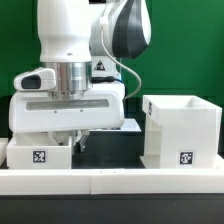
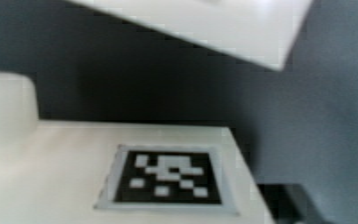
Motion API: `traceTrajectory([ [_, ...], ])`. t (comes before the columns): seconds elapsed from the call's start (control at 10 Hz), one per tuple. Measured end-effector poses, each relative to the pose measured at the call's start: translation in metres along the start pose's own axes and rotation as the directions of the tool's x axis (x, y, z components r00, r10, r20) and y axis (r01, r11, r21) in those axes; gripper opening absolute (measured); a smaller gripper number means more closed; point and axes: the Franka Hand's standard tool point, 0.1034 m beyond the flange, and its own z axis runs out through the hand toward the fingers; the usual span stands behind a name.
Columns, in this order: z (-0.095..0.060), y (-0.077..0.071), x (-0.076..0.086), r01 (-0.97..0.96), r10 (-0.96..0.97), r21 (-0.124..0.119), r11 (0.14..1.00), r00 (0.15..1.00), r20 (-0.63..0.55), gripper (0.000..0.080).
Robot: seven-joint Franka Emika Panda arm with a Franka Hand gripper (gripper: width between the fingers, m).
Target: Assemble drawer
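Observation:
A small white open-top tray [image 1: 40, 155] with a square tag on its front stands at the exterior view's left, behind the rail. The large cube-shaped housing [image 1: 180, 130], also tagged, stands at the exterior view's right. My gripper [image 1: 78, 142] is low over the tray's end nearest the housing, with its dark fingers at the tray's rim. In the wrist view a white tagged face of the tray [image 2: 167, 175] fills the lower left of the frame, very close up and blurred. One dark fingertip [image 2: 311, 203] shows beside it. A flat white plate's corner [image 2: 211, 25] shows beyond. The second small tray is out of view.
A long low white rail [image 1: 110, 181] runs along the front of the black table [image 1: 115, 150]. A gap of dark table lies between the tray and the housing. A green wall stands behind.

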Motion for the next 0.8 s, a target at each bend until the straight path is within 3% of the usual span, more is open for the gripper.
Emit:
traceTrajectory([
  [0.1, 0.0000, 0.0000, 0.0000, 0.000, 0.000, 0.000, 1.000, 1.000, 0.000, 0.0041],
  [0.7, -0.0004, 0.0001, 0.0002, 0.002, -0.002, 0.000, 1.000, 1.000, 0.001, 0.0041],
  [0.8, -0.0067, -0.0019, 0.0026, 0.015, -0.015, 0.012, 1.000, 1.000, 0.010, 0.0041],
])
